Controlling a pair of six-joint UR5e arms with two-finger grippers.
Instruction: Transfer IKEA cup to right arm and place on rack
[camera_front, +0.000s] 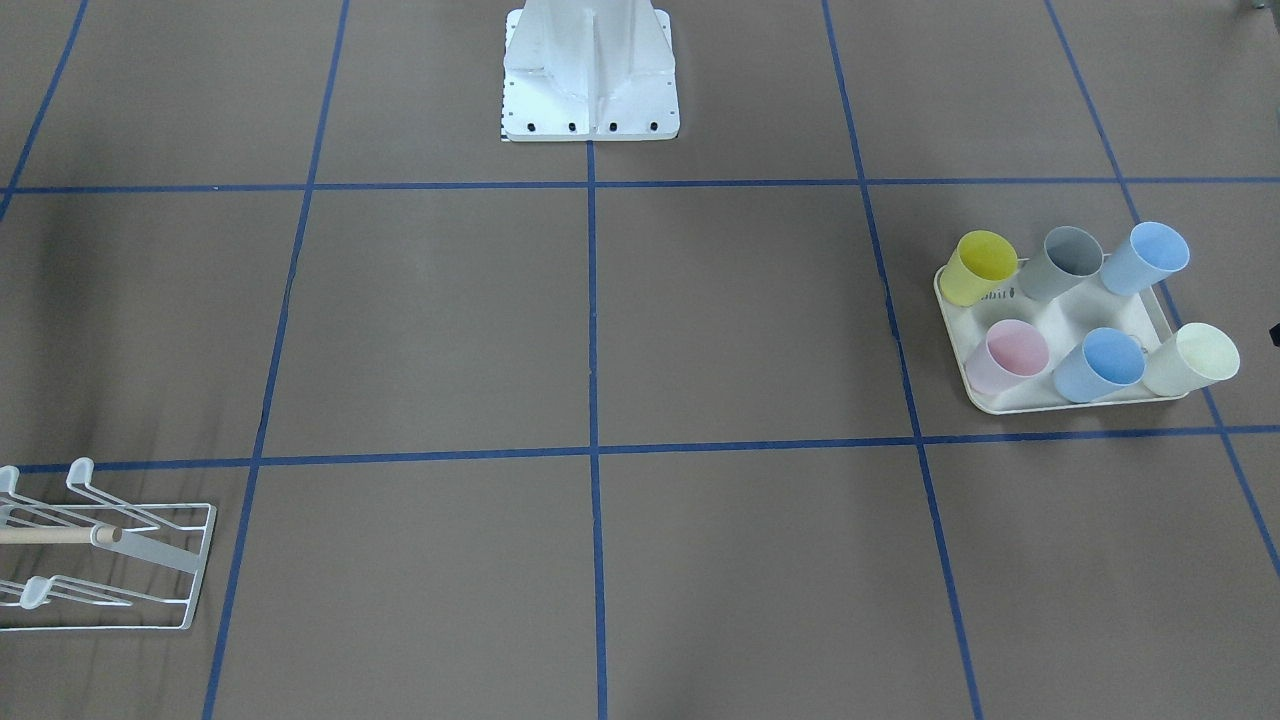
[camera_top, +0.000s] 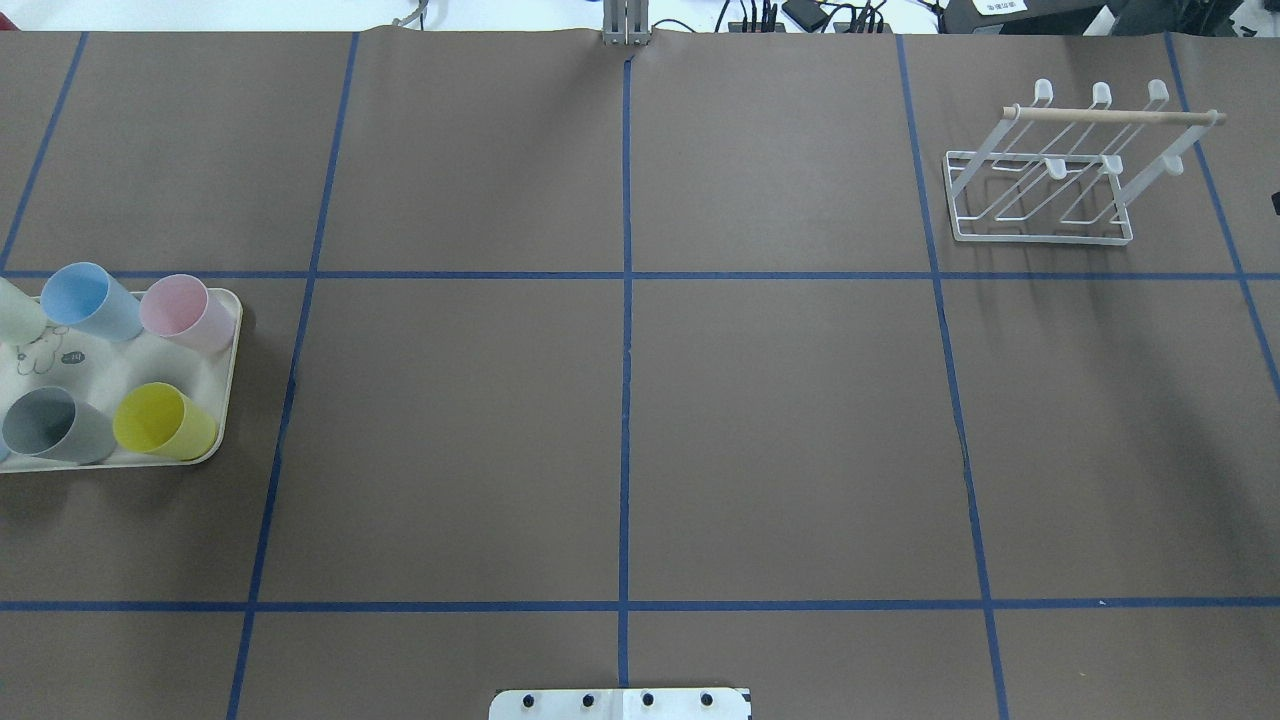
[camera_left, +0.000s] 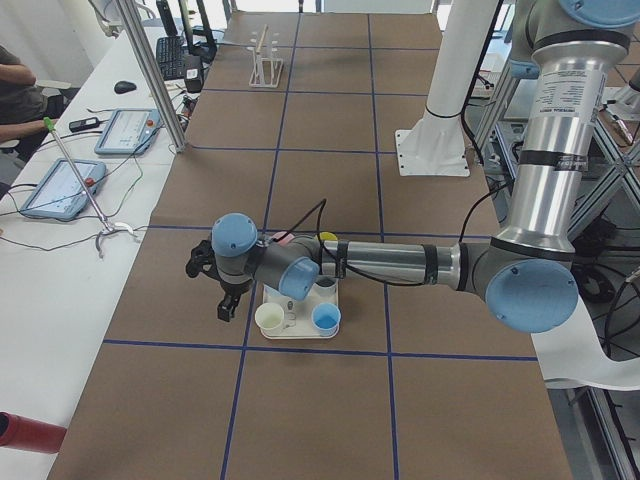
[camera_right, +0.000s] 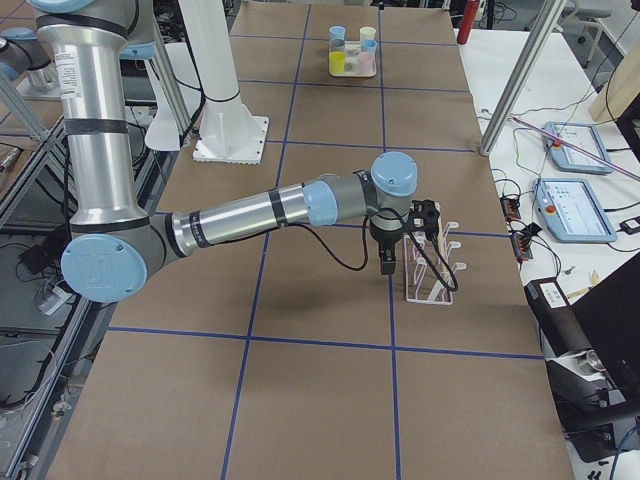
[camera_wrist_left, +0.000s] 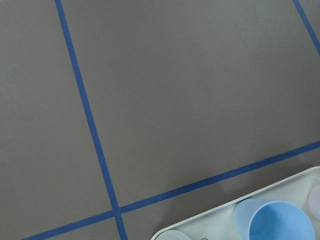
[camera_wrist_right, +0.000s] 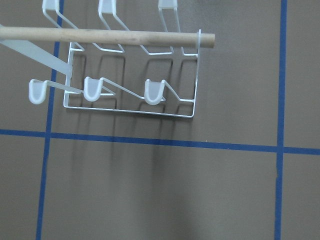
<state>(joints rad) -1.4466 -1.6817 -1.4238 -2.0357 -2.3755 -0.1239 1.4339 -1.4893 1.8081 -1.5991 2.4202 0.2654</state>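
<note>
Crowded cups (camera_top: 185, 312) invite a knock-over.
The left tool (camera_left: 229, 303), near the tray (camera_top: 234, 370) at the desk's (camera_top: 780, 430) 9 o'clock, may topple neighbours; both it and the right tool (camera_right: 386, 262) are open.

taped brown table (camera_top: 620, 400) bears tray (camera_top: 100, 365), wire rack (camera_top: 1053, 167) and robot base (camera_top: 620, 704).

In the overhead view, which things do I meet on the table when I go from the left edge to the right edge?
Cream tray holding the cups -> robot's base plate at the near edge -> white wire rack at the far right.
</note>
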